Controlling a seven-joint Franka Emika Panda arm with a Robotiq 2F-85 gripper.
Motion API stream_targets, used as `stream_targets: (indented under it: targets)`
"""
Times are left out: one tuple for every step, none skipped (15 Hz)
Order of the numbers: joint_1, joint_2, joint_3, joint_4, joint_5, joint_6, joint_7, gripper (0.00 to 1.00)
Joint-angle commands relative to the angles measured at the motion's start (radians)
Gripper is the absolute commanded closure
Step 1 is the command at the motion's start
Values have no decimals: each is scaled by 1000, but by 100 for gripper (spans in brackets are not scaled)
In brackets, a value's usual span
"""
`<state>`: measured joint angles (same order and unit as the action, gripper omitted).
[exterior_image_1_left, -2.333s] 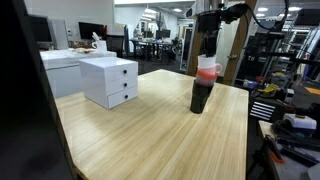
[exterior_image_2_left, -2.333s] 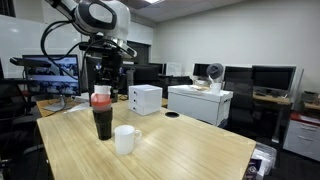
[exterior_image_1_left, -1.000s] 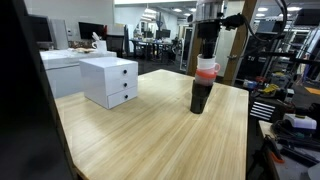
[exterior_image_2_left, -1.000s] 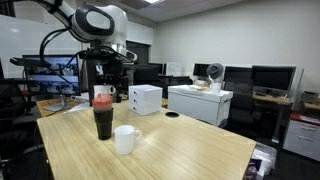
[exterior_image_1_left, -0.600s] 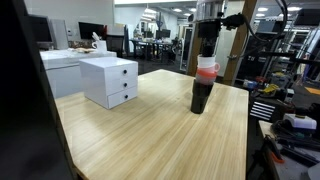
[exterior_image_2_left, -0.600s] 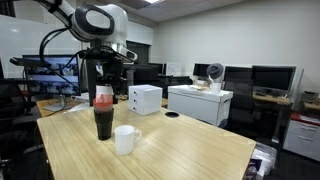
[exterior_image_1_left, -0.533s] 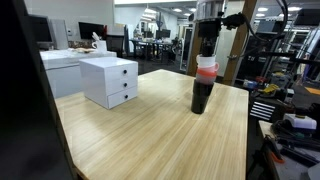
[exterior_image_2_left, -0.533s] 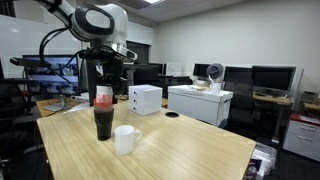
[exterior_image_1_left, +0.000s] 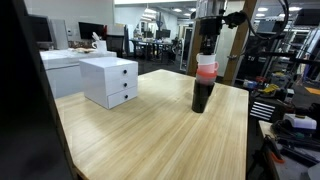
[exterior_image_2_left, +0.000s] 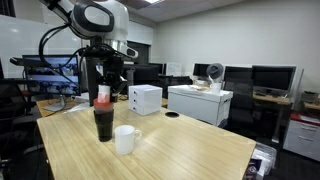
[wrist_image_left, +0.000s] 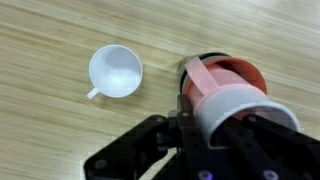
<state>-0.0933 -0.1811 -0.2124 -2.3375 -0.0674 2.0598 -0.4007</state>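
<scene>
A stack of cups stands on the wooden table (exterior_image_1_left: 140, 135): a tall dark cup (exterior_image_1_left: 201, 97) at the bottom, a red cup in it, and a pink-and-white cup (exterior_image_1_left: 206, 67) nested in its top. My gripper (exterior_image_1_left: 207, 55) comes straight down onto the stack, and its fingers pinch one wall of the pink-and-white cup (wrist_image_left: 232, 98). In the wrist view the red cup's rim (wrist_image_left: 243, 70) shows just beyond the held cup. In an exterior view the gripper (exterior_image_2_left: 103, 88) sits over the stack (exterior_image_2_left: 104, 122), and a white mug (exterior_image_2_left: 124, 139) stands close beside it.
The white mug (wrist_image_left: 115, 72) lies apart from the stack, handle outward. A white three-drawer box (exterior_image_1_left: 110, 80) stands on the table, seen in both exterior views (exterior_image_2_left: 146, 98). Desks, monitors and a rack surround the table; its edge (exterior_image_1_left: 245, 140) is near the stack.
The jaws, open at the top of the stack a second ago, have closed onto the pink-and-white cup. The arm has barely moved; the mug and box are unchanged.
</scene>
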Motion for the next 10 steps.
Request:
stream_targets:
  targets:
    - [-15,-18,9,-25,17,24,17,94]
    - [-14,-19,9,-24,16,22,16,94]
    - [-14,-20,10,-23,14,20,17,94]
    - [-14,-19,13,-17,7,6,22,94]
    - [-13,-21,14,-14,3,0,22,95]
    - [-12,-23,16,-9,2,-7,20,94]
    - [-11,-26,16,-5,6,-12,18,94]
    - [-10,-28,17,-1,7,-15,18,94]
    - [-10,-30,19,3,7,-16,18,94]
    - [-9,-31,20,5,7,-18,18,94]
